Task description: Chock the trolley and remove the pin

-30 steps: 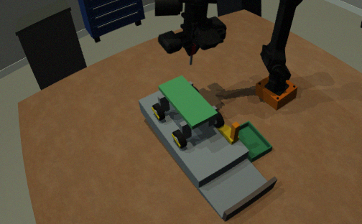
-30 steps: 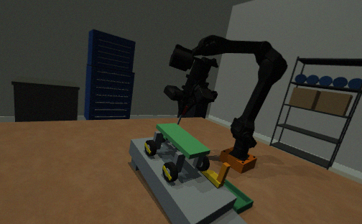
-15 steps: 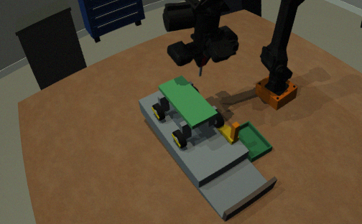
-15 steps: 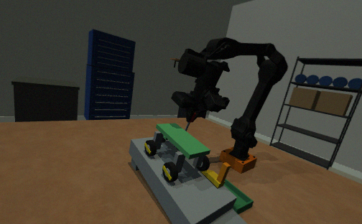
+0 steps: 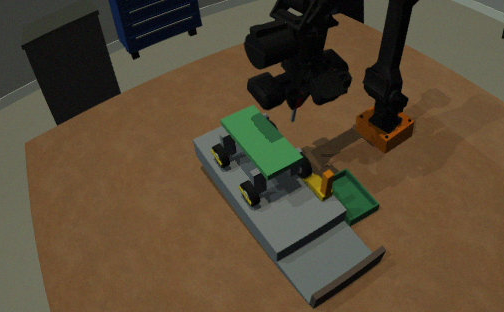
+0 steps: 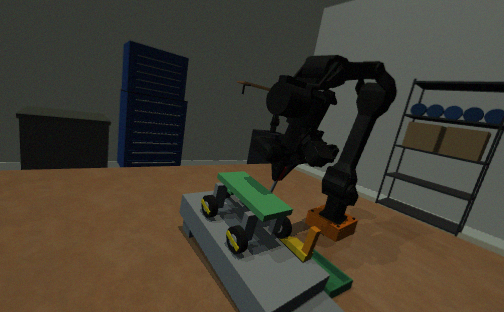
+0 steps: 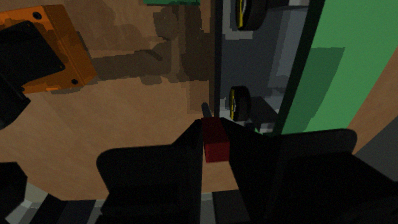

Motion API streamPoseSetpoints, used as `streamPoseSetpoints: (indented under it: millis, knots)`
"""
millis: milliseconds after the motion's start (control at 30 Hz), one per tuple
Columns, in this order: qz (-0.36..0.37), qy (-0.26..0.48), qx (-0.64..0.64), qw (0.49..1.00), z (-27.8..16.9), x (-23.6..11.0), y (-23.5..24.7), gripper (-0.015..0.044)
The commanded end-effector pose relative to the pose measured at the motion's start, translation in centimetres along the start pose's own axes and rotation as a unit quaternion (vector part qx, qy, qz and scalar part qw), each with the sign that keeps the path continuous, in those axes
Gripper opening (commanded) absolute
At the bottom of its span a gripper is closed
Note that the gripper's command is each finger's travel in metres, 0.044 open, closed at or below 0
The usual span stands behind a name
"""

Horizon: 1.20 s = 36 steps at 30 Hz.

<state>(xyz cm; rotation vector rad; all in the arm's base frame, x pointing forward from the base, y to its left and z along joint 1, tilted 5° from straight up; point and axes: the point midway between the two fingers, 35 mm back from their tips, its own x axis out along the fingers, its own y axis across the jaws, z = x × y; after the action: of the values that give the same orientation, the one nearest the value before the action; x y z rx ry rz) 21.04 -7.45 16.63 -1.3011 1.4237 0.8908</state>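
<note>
Brown bench (image 5: pixel 125 210) carried everything. Black arm (image 6: pixel 360 130) rose from an orange base (image 5: pixel 405 131) at the far right side of the bench and bent over toward the ramp. Grey ramp (image 5: pixel 295 220) lay diagonally mid-bench, with a dark lip at its low end. Trolley (image 5: pixel 260 140), with a green deck and black wheels with yellow hubs, sat on the upper part of the ramp. Green tray (image 5: pixel 362 207) lay on the bench touching the ramp's right edge, just past the trolley's downhill end. Yellow chock (image 5: pixel 317 186) with its upright orange handle (image 5: pixel 328 182) sat at the ramp's right edge between the tray and the trolley's right downhill wheel; contact with the wheel was too small to tell. Tool (image 7: pixel 216 140) hung in the air above the bench just off the trolley's uphill right corner, nearly closed and clamped on the stop pin (image 7: pixel 215 141) by its red head, thin shaft pointing down, clear of the trolley and the ramp. In the wrist view the pin sat beside the ramp's edge, near one wheel.
</note>
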Motion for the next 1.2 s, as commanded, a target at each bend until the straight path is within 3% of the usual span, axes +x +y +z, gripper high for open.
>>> streamPoseSetpoints:
  millis: [0,1167]
  knots:
    - [0.001,0.002,0.001,1.000,1.0,-0.1,0.1,0.0000]
    - [0.002,-0.004,0.001,1.000,13.8,-1.9,0.5,0.0000]
